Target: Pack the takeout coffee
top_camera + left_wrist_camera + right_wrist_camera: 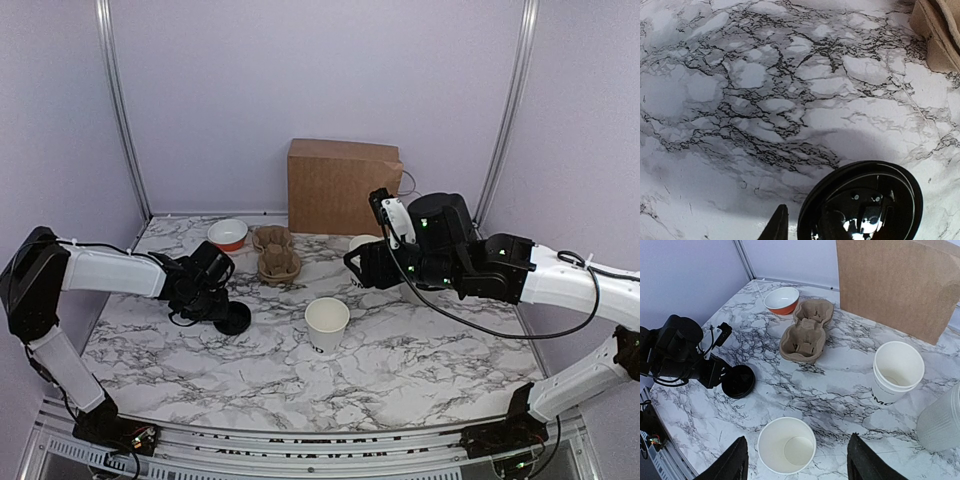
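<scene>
Your left end effector [215,300] sits low at the rim of the round black plastic lid [860,202]. The lid lies flat on the marble-patterned bench [430,350], left of centre. One finger [775,225] shows just outside the rim, and you cannot tell whether the lid is clamped. Your right end effector [799,465] hangs with its jaws spread wide, holding nothing, above the lidless white paper cup [327,322] standing mid-bench, well apart from the lid. Beyond are a brown moulded-pulp cup carrier [805,337] and a brown paper bag [340,185].
</scene>
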`<state>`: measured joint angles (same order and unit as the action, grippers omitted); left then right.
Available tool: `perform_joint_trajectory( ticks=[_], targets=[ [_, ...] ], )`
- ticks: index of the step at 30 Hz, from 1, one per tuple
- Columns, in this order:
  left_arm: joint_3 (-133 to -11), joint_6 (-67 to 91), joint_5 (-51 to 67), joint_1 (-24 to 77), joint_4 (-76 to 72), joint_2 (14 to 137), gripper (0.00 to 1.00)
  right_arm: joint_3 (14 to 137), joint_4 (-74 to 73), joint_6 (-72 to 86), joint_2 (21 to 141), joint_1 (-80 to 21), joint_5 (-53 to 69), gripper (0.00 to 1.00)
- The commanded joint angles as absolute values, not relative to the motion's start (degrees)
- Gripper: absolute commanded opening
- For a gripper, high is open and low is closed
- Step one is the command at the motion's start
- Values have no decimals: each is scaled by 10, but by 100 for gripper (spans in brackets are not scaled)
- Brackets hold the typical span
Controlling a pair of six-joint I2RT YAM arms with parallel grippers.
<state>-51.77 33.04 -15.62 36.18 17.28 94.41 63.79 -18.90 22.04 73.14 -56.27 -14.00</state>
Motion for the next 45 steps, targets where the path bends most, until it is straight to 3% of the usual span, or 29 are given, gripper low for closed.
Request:
perform_joint_trajectory(
  ticks=[1,13,29,37,45],
  targets=[
    [-535,327,-169,366,192,956,22,638,-178,213,720,-557,-148,64],
    [-541,319,-168,368,198,935,3,644,-180,212,722,-557,-149,64],
    [-542,305,-143,367,224,878,0,658,-161,218,753,-557,-85,68],
    [-519,311,-125,367,205,833,0,731,-62,280,895,-559,103,68],
    [-489,309,-116,367,169,799,0,904,-57,309,1103,-556,183,63]
  ],
)
